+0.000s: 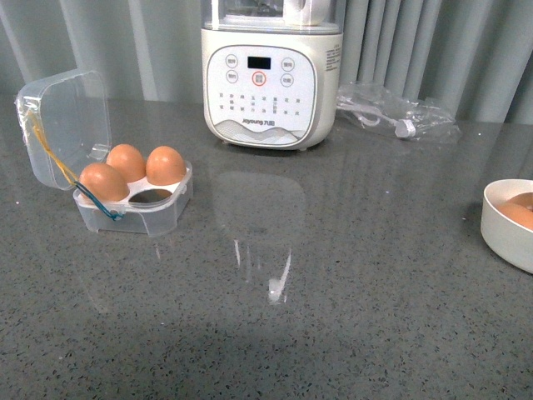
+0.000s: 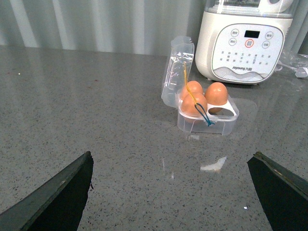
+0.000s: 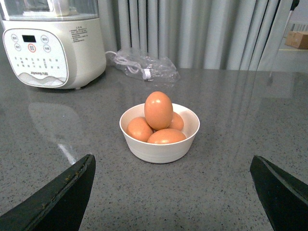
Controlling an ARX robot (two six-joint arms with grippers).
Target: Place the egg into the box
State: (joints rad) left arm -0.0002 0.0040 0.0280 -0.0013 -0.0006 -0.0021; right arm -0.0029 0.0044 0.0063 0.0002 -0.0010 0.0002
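Left gripper (image 2: 171, 159): fingers (image 2: 57, 197) spread wide, empty, aimed at the box (image 2: 207, 126).
Right gripper (image 3: 172, 161): fingers (image 3: 57, 197) wide apart, empty, facing the bowl (image 3: 144, 149).
Egg (image 3: 158, 109): atop other eggs (image 3: 166, 137) in the white bowl.
Box: lid (image 1: 67, 125) open, three eggs (image 1: 127, 162) inside, one slot free.

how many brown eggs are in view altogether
7. Three brown eggs sit in the clear plastic four-slot egg case; four show in the white round bowl, one perched on top. More may be hidden underneath.
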